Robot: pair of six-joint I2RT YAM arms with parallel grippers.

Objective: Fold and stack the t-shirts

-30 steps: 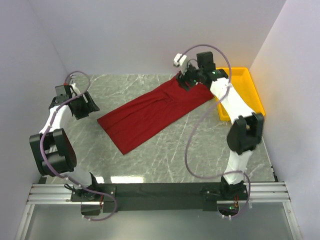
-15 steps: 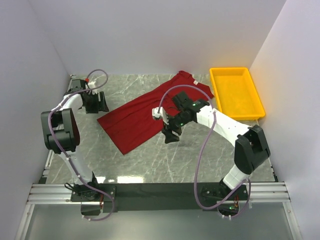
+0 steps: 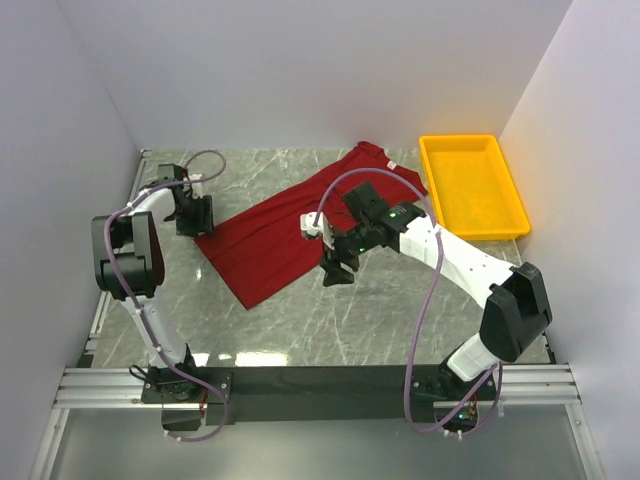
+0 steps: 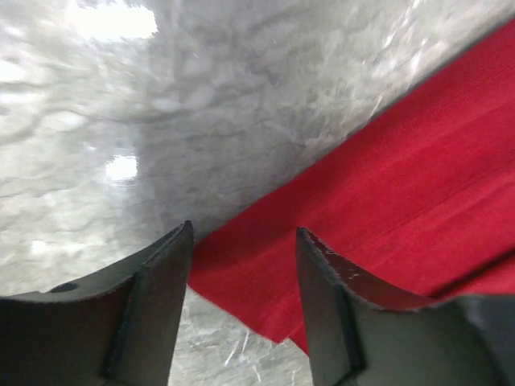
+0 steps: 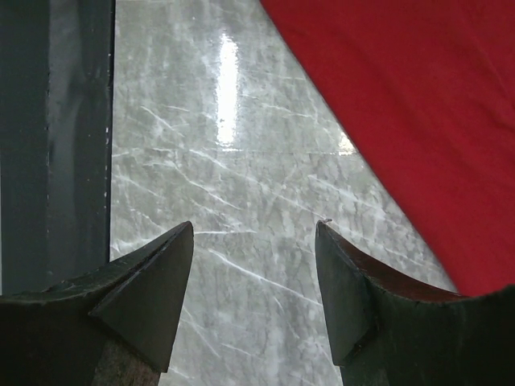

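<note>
Top cam: t-shirt [image 3: 300, 225] flat on table [image 3: 300, 320], long diagonal band from L-centre up toward yellow tray [image 3: 470, 138], far end near tray, not in it. L gripper [image 3: 195, 215] at band's near-L corner; R gripper [image 3: 337, 268] just off near long edge, mid-length. Looks like grab step ahead of next fold; stack not begun. L wrist cam: L gripper [image 4: 241, 241] fingers parted, nothing pinched, corner of t-shirt [image 4: 386, 201] showing in gap, bare table [image 4: 161, 121] beyond. To do well: drop straight down, straddle corner w/ all layers, close only once tips reach table. R wrist cam: R gripper [image 5: 253, 233] spread wide, empty, over bare table [image 5: 241, 201]; edge of t-shirt [image 5: 402, 104] off to one side, apart from tips. Shift onto cloth before closing, match L height so band lifts even, no drag.
</note>
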